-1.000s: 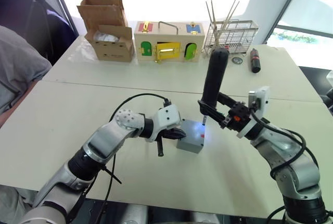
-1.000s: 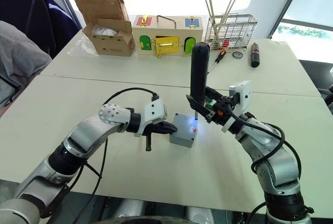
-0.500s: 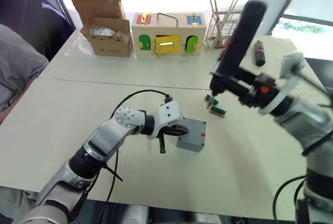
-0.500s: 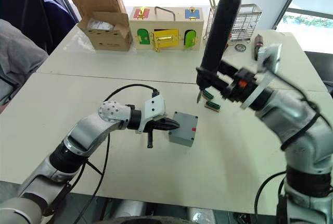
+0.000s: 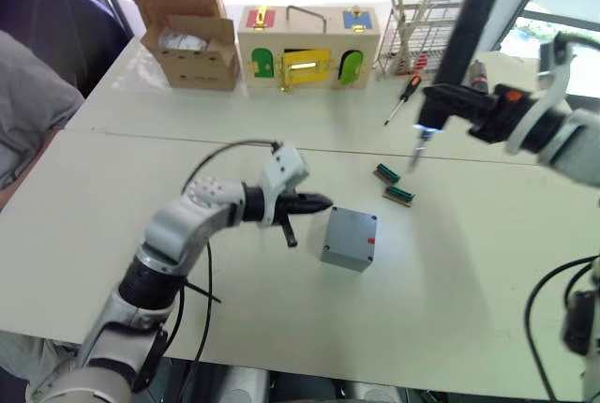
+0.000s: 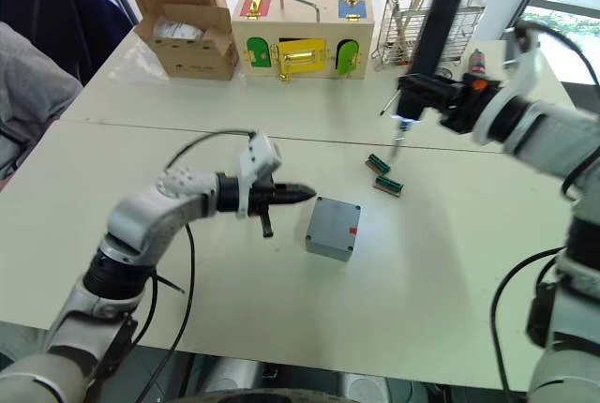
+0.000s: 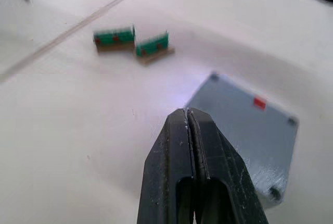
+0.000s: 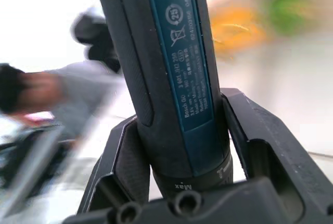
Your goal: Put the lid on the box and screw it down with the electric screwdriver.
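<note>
The grey box (image 5: 348, 251) with a red mark on its side sits mid-table, the lid (image 7: 244, 130) lying on top of it. My left gripper (image 5: 319, 202) is shut and empty. Its tips point at the box from just to its left, a small gap away. Well above and behind the box to the right, my right gripper (image 5: 452, 103) is shut on the dark electric screwdriver (image 5: 461, 33). The tool stands nearly upright with its metal bit hanging down over the table beyond the box.
Two green terminal blocks (image 5: 394, 184) lie behind the box. Along the far edge stand a cardboard carton (image 5: 187, 23), a wooden box with coloured doors (image 5: 309, 47) and a wire rack (image 5: 417, 37). A red-and-black hand screwdriver (image 5: 403, 98) lies nearby. A person sits at the left (image 5: 28, 112).
My right arm has lifted the screwdriver off the box and carried it up and back to the right. The left gripper has drawn back slightly from the box.
</note>
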You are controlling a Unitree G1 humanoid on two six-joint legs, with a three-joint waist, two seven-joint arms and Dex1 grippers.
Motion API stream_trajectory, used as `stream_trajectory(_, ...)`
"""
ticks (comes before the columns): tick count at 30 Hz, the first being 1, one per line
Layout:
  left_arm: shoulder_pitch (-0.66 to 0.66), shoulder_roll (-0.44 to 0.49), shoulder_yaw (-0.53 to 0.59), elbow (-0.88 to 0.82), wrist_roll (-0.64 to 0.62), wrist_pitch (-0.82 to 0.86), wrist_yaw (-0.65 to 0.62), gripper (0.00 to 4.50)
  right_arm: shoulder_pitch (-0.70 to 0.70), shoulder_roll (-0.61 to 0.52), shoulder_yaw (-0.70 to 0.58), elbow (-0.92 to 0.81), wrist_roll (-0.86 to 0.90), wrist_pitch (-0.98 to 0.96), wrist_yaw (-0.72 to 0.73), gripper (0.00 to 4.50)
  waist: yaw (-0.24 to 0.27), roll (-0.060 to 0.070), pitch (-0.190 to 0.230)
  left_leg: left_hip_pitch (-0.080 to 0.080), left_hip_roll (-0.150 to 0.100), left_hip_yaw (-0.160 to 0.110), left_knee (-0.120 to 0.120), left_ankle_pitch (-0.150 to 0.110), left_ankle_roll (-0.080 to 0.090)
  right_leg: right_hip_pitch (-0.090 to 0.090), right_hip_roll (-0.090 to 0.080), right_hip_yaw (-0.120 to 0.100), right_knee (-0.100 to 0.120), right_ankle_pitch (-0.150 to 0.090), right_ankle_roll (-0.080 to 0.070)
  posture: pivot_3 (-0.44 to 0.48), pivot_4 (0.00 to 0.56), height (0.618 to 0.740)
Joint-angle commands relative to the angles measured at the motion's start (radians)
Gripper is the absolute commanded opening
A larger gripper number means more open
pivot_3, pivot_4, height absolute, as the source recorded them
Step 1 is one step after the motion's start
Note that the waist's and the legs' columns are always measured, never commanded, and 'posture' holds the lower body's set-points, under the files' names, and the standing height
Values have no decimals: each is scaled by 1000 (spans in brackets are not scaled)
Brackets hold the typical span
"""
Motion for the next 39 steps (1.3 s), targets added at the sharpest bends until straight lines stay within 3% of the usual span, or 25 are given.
stream_trajectory(1, -17, 50, 4, -121, -76, 42, -47, 0, -81, -141, 57, 139, -88, 108, 178, 1900, -1, 0, 0, -1, 0, -1, -1, 0, 0, 0, 0, -1, 0, 0, 0, 0, 150, 740)
stream_trajectory(7, 38, 121, -97, -249, -97, 5, -109, 0, 18, -297, 321, 313, -344, 56, 564, 1900, -6, 1, 1, 0, 0, 2, -2, -1, 1, 0, 1, -1, -1, 0, 0, 0, 150, 740)
stream_trajectory(14, 66, 107, -150, -254, -63, -3, -39, 0, 14, -246, 449, 445, -493, 163, 679, 1900, -9, 6, 4, 5, 0, 3, 1, 5, 8, 2, 3, 2, 4, 5, 2, 0, 150, 740)
stream_trajectory(23, 145, 106, -145, -265, -50, 2, 45, 0, 12, -164, 510, 541, -687, 86, 716, 1900, -8, 5, 4, 10, 0, 4, 0, 8, 4, 7, 3, 2, 3, 5, 2, 0, 150, 740)
stream_trajectory(25, 148, 93, -136, -249, -45, 5, 73, 0, 5, -151, 506, 561, -717, 74, 723, 2930, -7, 3, 3, 10, 0, 4, 1, 8, 4, 8, 3, 2, 3, 5, 2, 0, 150, 740)
stream_trajectory(29, 131, 38, -70, -146, 20, -35, 192, 0, 7, -136, 494, 573, -766, 40, 729, 4377, -1, 1, 2, 11, -2, 3, 2, 8, 4, 10, 3, 2, 2, 6, 3, 0, 150, 740)
stream_trajectory(36, 123, 7, 162, -34, 71, -125, 354, 0, -84, -125, 360, 515, -822, -189, 716, 4477, -7, 0, 3, 9, -2, 6, 1, 8, 4, 5, 2, 4, 4, 6, 4, 0, 150, 740)
stream_trajectory(39, 163, 23, 241, -53, 33, -80, 366, 0, -110, -74, 207, 453, -750, -226, 693, 4477, -10, 0, 3, 9, -1, 6, -1, 8, 3, 3, 3, 4, 4, 6, 4, 0, 150, 740)
